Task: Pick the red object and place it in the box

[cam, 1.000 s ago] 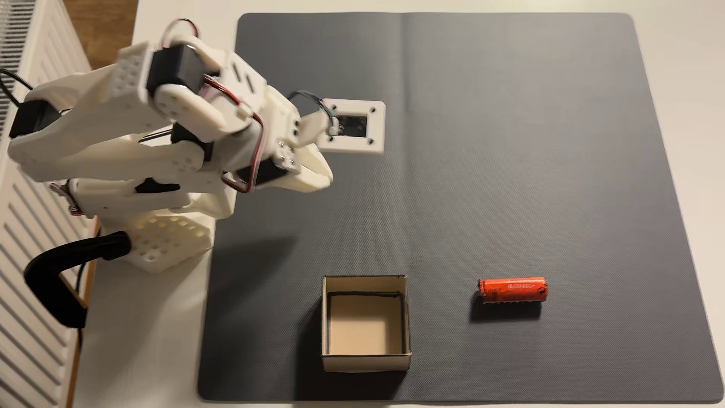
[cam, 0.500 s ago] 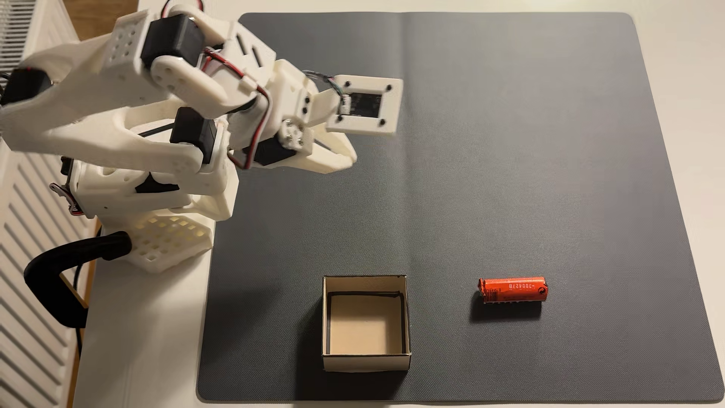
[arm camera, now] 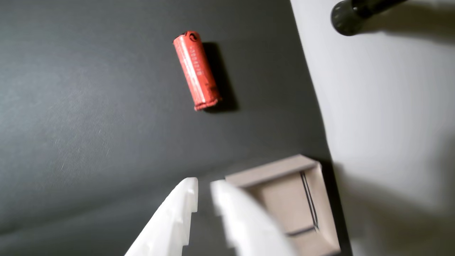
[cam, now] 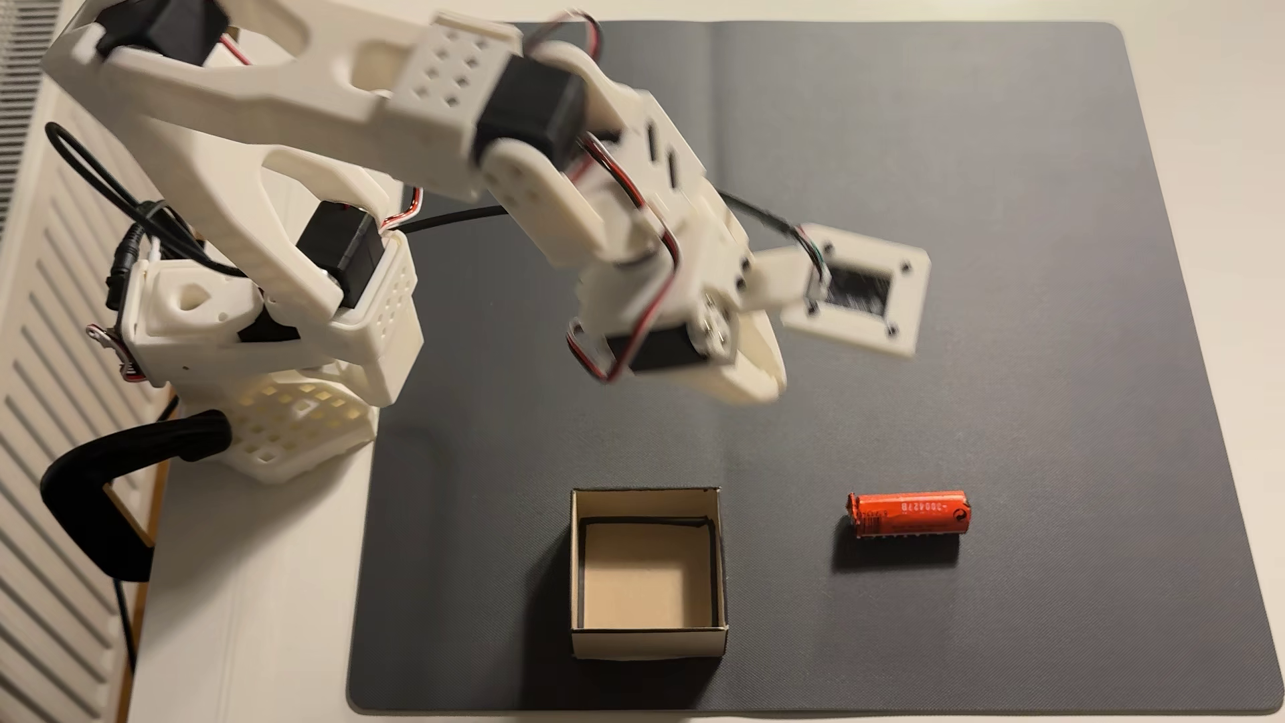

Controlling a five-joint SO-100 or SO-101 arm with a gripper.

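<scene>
The red object (cam: 907, 514), an orange-red cylinder with dark print, lies on its side on the dark mat, right of the box (cam: 647, 643) in the fixed view. The cardboard box stands upright and empty near the mat's front edge. My gripper (cam: 772, 386) hangs blurred above the mat's middle, well behind both. In the wrist view the red object (arm camera: 196, 71) lies ahead of my gripper (arm camera: 203, 185), and the box (arm camera: 270, 170) sits just right of the fingertips. The jaws stand a little apart with nothing between them.
A dark grey mat (cam: 973, 174) covers most of the white table. The arm's base and a black clamp (cam: 104, 486) sit at the left edge beside a white radiator (cam: 42, 417). The end (arm camera: 346, 16) of another black object shows at the wrist view's top right.
The arm has unfolded and swung right and forward over the mat, carrying the gripper closer to the box and the red object. Neither of those has moved.
</scene>
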